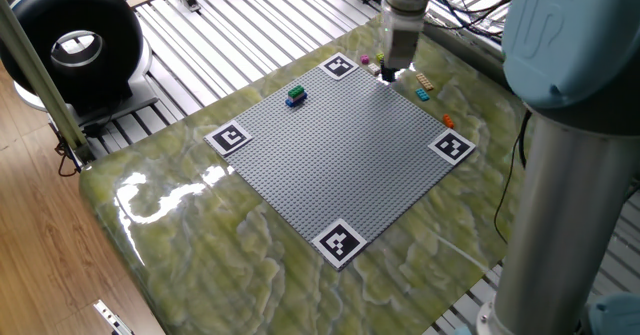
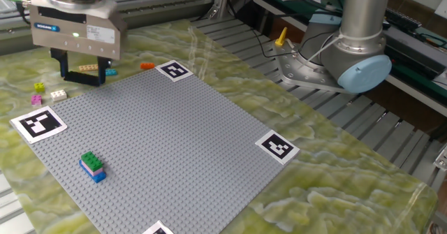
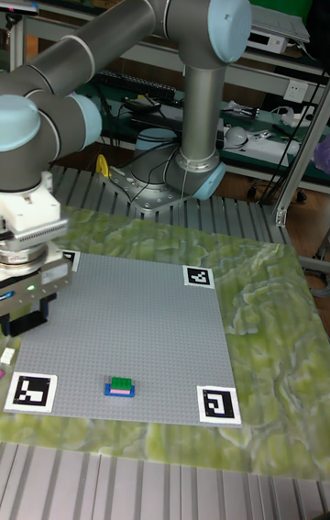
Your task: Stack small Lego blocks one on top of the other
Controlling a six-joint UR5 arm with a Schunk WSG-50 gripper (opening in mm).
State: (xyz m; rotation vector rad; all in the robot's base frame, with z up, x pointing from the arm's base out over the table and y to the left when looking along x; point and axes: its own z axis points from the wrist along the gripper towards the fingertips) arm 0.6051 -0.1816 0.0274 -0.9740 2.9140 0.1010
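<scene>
A small stack [image 2: 91, 165] of green on pink on blue Lego blocks stands on the grey baseplate [image 2: 174, 136]; it also shows in both fixed views [image 1: 296, 96] and the tall view [image 3: 120, 385]. Loose small blocks lie off the plate's far edge: tan [image 2: 87, 68], cyan [image 2: 110, 72], orange [image 2: 147, 66], yellow [image 2: 38, 86], pink [image 2: 36, 99] and white [image 2: 58, 93]. My gripper [image 2: 84, 77] hovers low over that edge, nearly closed. Its black fingers [image 2: 63, 70] are above the spot in front of the tan block, and I see nothing held between them.
Black-and-white marker tags [image 2: 39, 122] sit at the baseplate's corners. The arm's base [image 2: 349, 59] stands beyond the table's right side. A black round device [image 1: 75, 45] sits off the table's left, with slatted metal framing around the green tabletop.
</scene>
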